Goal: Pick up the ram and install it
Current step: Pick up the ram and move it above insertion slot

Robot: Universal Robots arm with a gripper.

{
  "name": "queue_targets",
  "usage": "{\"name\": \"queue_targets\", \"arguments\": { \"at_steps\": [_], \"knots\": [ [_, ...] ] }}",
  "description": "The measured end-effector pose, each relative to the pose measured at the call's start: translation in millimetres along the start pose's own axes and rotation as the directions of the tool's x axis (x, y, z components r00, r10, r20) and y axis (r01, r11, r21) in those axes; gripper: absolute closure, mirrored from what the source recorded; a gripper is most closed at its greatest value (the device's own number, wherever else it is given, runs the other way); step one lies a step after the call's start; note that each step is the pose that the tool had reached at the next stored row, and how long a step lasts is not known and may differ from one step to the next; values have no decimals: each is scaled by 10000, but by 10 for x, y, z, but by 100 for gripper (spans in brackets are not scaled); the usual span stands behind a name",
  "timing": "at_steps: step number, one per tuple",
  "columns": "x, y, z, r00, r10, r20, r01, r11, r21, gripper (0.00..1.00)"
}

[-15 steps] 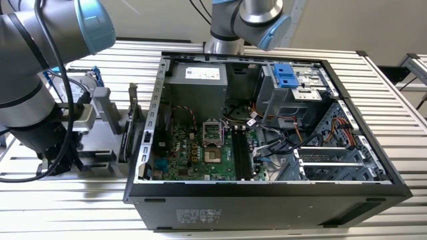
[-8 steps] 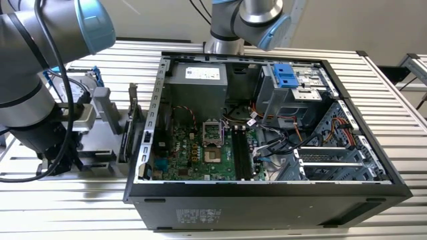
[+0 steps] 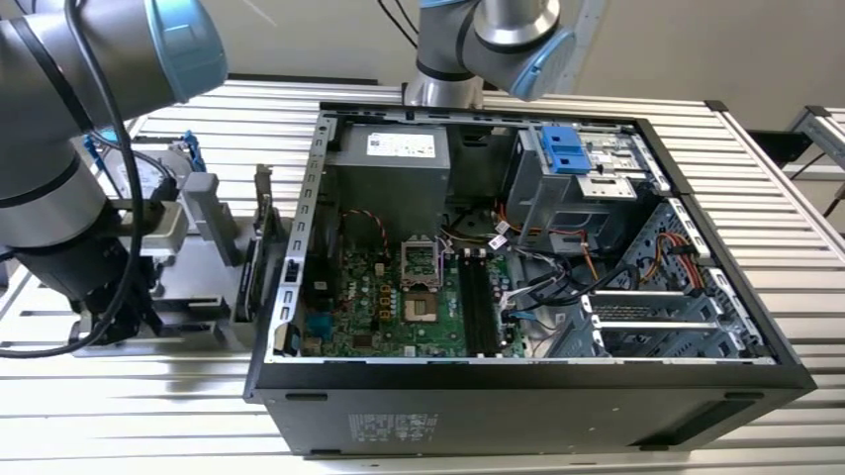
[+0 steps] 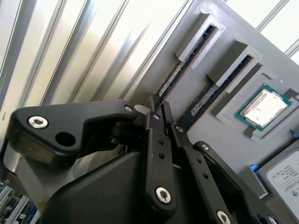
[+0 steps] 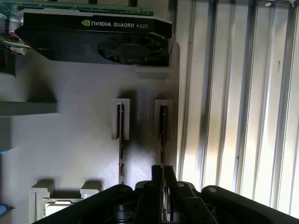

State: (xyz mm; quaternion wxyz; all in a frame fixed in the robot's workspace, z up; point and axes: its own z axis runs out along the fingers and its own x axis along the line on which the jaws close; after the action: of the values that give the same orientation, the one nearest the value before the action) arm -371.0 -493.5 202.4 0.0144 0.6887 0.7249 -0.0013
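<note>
The ram (image 5: 162, 135) is a thin dark stick standing on edge in a slot of the grey holder (image 5: 70, 149), in the slot nearest the holder's edge. In both wrist views my gripper (image 5: 162, 171) straddles one end of it, black fingers (image 5: 155, 186) pressed close on either side. The same stick (image 4: 170, 81) runs away from my gripper (image 4: 159, 103) in the second wrist view. A second, similar stick (image 5: 120, 140) stands in the neighbouring slot (image 4: 210, 95), untouched. In the exterior view my arm (image 3: 66, 198) hangs over the holder (image 3: 198, 257) at that view's left.
The open computer case (image 3: 528, 386) lies in the middle, with long black motherboard slots (image 3: 478, 307). On the holder are a black graphics card (image 5: 93, 37), a processor chip (image 4: 261, 107) and a silver-labelled drive (image 4: 285, 182). Ribbed metal table (image 5: 233, 116) lies beside the holder.
</note>
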Motion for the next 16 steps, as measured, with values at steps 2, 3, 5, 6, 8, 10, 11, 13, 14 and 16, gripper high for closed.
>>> {"name": "queue_targets", "arguments": {
  "at_steps": [2, 3, 5, 6, 8, 10, 11, 13, 14, 16],
  "knots": [
    [-1, 0, -22, 10000, 0, 0, 0, 10000, 0, 100],
    [-1, 0, -33, 10000, 0, 1, 0, 10000, 1, 100],
    [-2, 2, -52, 10000, -2, 0, 2, 10000, 0, 100],
    [-2, 2, -58, 10000, -3, 0, 3, 10000, 0, 100],
    [-2, 2, -71, 10000, -2, 0, 2, 10000, -1, 100],
    [-2, 2, -87, 10000, -1, 0, 1, 10000, 0, 100],
    [-2, 1, -99, 10000, 1, 0, -1, 10000, 0, 100],
    [-3, 2, -124, 10000, 0, 1, 0, 10000, 1, 100],
    [-3, 2, -135, 10000, 0, 0, 0, 10000, 0, 100],
    [-4, 3, -158, 10000, 0, 1, 0, 10000, 0, 100]
  ]
}}
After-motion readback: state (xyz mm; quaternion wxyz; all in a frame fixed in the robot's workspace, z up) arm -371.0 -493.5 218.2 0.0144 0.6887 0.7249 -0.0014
